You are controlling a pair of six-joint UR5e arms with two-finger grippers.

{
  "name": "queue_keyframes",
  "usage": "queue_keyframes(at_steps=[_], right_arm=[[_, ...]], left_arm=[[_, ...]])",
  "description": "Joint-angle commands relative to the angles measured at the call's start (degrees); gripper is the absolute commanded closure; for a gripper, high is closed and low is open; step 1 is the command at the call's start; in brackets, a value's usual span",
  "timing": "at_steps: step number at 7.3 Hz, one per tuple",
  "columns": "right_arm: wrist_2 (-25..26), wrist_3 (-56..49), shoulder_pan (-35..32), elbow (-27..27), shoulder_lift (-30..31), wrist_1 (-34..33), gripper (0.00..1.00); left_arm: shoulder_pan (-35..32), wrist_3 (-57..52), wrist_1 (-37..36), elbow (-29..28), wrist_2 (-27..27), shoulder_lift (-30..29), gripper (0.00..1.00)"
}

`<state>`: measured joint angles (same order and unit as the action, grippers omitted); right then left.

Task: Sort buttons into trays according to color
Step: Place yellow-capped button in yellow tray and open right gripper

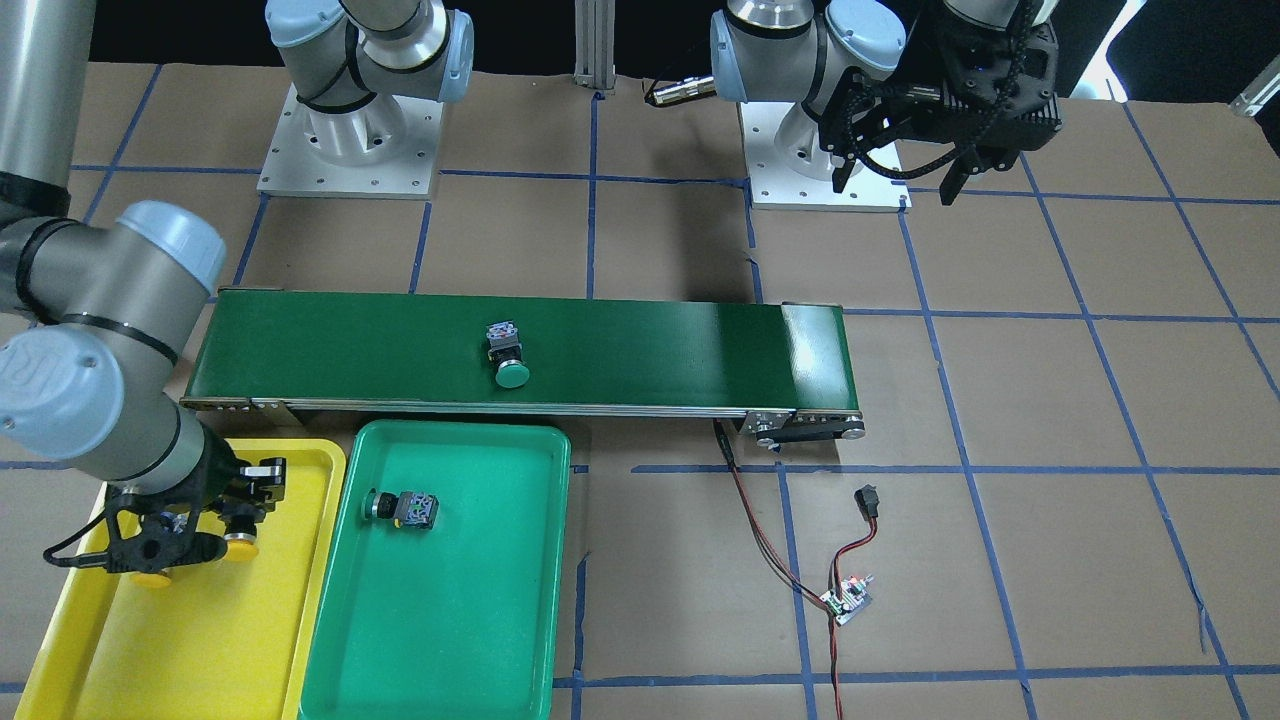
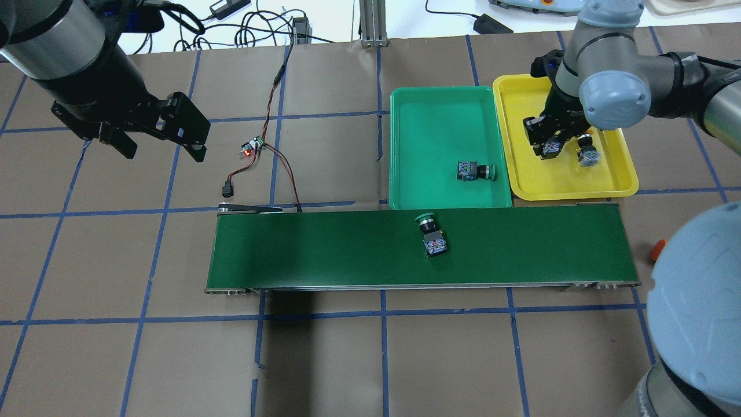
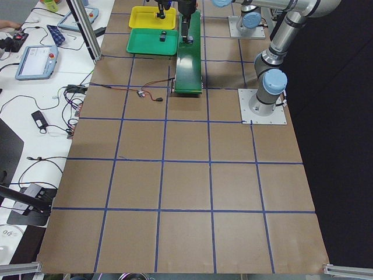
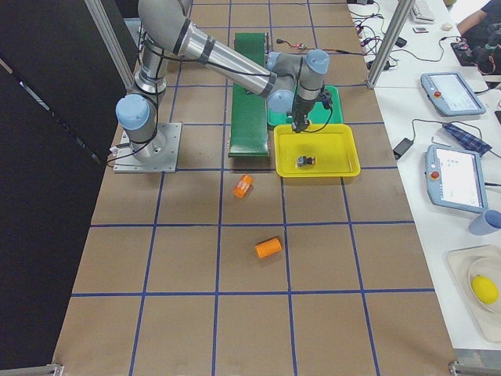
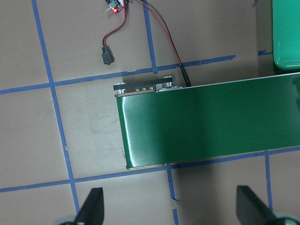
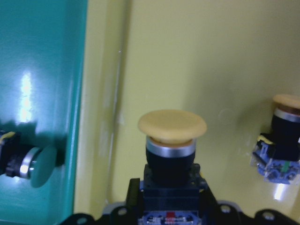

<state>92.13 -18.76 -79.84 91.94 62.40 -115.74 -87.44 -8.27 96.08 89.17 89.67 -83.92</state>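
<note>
Yellow button (image 6: 172, 140) clamped in our right gripper (image 2: 549, 146), low over the yellow tray's (image 2: 613, 186) middle — we judge release comes next; left gripper (image 2: 164, 152) gapes; green button (image 2: 431, 233) lies mid-belt (image 2: 318, 249).

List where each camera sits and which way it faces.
Front-facing: across the table, facing robot, steeply down; left arm view-right, right arm view-left.
Overhead: behind the robot, looking forward-down; right arm over yellow tray.
Exterior left: robot's-left table end, looking along it; left arm near.
Exterior right: opposite end; right arm near.
Left wrist: down onto conveyor end; left jaws open.
Right wrist: inside yellow tray; right jaws hold yellow button.
Shared, front-facing/overhead: green button on conveyor.
</note>
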Motion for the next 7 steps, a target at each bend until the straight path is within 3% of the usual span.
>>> queue_keyframes(at_steps=[1,2,3,5,7], right_arm=[[-0.63,-6.44,1.97,-1.32,-2.98,-2.45,0.34],[-0.63,-6.55,1.97,-0.62,-2.73,-2.91,0.10],[-0.63,-6.55,1.80,-0.53,-2.03,-2.56,0.00],[-0.81,-6.81,0.31,1.13,2.52,1.36,0.00],[-0.63,-2.01,-3.20,6.91,8.93,2.01,0.00]], left_arm=[[2.62,-0.17,0.33,-0.74,0.07,-0.28,0.00],[2.80,-0.17,0.34,-0.83,-0.02,-0.37,0.00],[2.81,-0.17,0.34,-0.75,-0.02,-0.46,0.00],[2.72,0.01,0.34,-0.92,-0.19,-0.81,0.00],[2.89,0.10,0.86,-1.27,-0.02,-0.81,0.00]])
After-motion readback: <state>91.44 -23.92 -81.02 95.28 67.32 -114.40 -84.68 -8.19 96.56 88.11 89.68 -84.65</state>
